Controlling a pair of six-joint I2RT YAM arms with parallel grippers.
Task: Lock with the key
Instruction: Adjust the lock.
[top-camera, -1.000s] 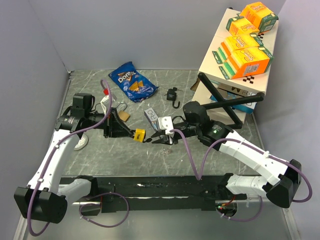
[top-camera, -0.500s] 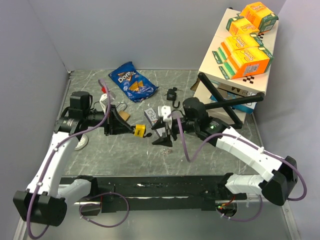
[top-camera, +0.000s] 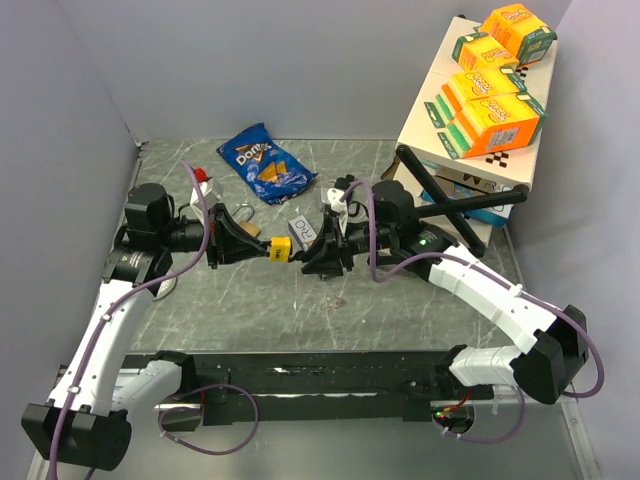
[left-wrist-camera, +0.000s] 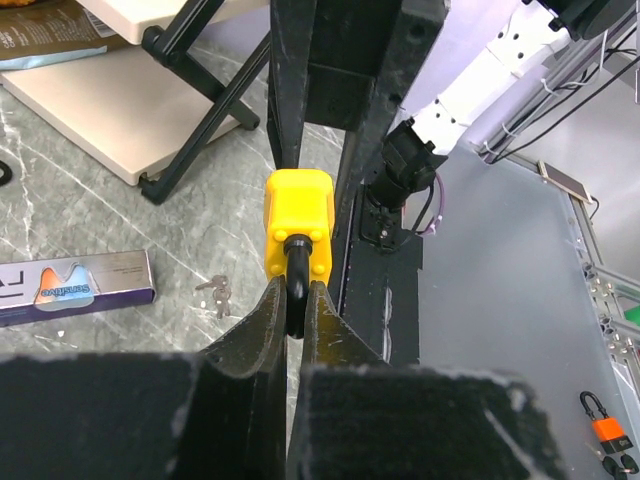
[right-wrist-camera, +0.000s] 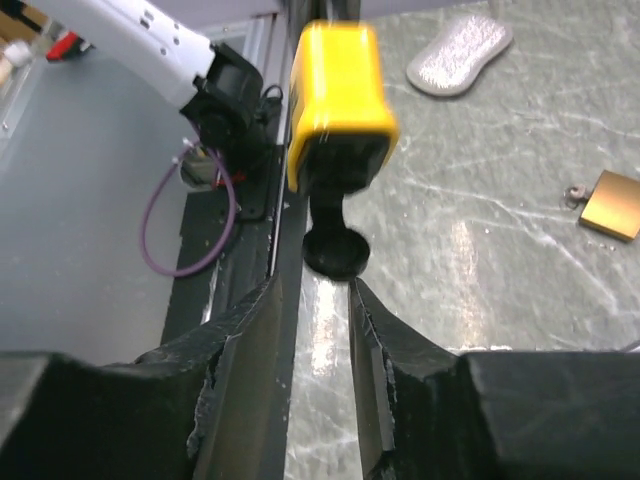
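Note:
A yellow padlock (top-camera: 281, 247) hangs in the air over the middle of the table. My left gripper (top-camera: 262, 248) is shut on its black shackle (left-wrist-camera: 294, 275), with the yellow body (left-wrist-camera: 298, 215) just beyond the fingertips. A black key head (right-wrist-camera: 335, 250) sticks out of the padlock's body (right-wrist-camera: 338, 100). My right gripper (right-wrist-camera: 312, 292) is open, its fingertips on either side just short of the key head and not touching it. In the top view the right gripper (top-camera: 308, 255) faces the left one across the padlock.
A brass padlock (top-camera: 247, 230) lies behind the left gripper. A small key bunch (top-camera: 335, 300) and a silver box (top-camera: 302, 228) lie on the marble table. A Doritos bag (top-camera: 264, 165) is at the back, and a shelf with orange boxes (top-camera: 490, 90) stands at the back right.
My right gripper has turned a little beside the key end of the padlock. My left gripper has carried the padlock slightly up and back.

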